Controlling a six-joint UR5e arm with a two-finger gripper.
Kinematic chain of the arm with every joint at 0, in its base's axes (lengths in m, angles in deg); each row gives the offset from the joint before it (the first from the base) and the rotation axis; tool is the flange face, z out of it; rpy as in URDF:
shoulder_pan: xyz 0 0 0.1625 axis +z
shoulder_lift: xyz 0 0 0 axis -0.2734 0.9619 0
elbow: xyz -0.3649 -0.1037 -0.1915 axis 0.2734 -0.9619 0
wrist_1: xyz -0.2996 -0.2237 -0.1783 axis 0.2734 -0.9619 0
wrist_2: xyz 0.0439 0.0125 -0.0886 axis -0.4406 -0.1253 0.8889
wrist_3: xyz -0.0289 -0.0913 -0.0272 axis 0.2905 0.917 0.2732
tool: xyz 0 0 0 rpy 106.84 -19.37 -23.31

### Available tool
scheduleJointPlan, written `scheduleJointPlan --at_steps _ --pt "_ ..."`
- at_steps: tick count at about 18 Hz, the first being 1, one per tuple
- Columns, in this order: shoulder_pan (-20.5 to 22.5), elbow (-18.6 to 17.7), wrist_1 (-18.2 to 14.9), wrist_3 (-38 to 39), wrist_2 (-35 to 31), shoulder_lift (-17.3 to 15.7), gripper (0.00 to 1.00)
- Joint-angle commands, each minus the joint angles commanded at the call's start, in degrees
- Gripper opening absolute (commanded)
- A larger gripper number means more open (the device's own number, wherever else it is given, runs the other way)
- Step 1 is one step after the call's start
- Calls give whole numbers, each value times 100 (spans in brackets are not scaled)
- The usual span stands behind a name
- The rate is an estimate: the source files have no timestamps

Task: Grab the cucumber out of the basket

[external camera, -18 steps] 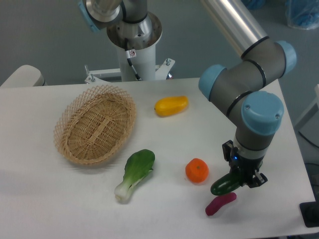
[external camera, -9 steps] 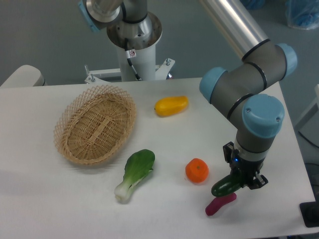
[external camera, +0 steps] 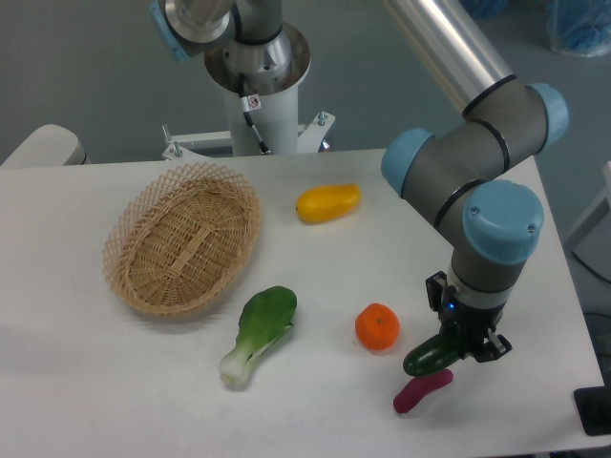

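White smooth table (external camera: 115,382), oval woven wicker basket (external camera: 181,250), jaws clamping glossy rounded cucumber (external camera: 430,355)

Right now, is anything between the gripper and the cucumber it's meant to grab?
Nothing is. The gripper already has the cucumber clamped between its fingers, far from the basket, which lies empty. The purple vegetable lies just below the cucumber; whether they touch cannot be told.

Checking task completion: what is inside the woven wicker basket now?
Nothing: the tan oval wicker basket shows only bare weave. The glossy dark green cucumber is in the claw, away from it.
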Motion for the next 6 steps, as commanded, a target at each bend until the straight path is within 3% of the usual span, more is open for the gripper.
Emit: scheduleJointPlan --at_steps 6 --pt "0 -44 0 -9 0 -18 1"
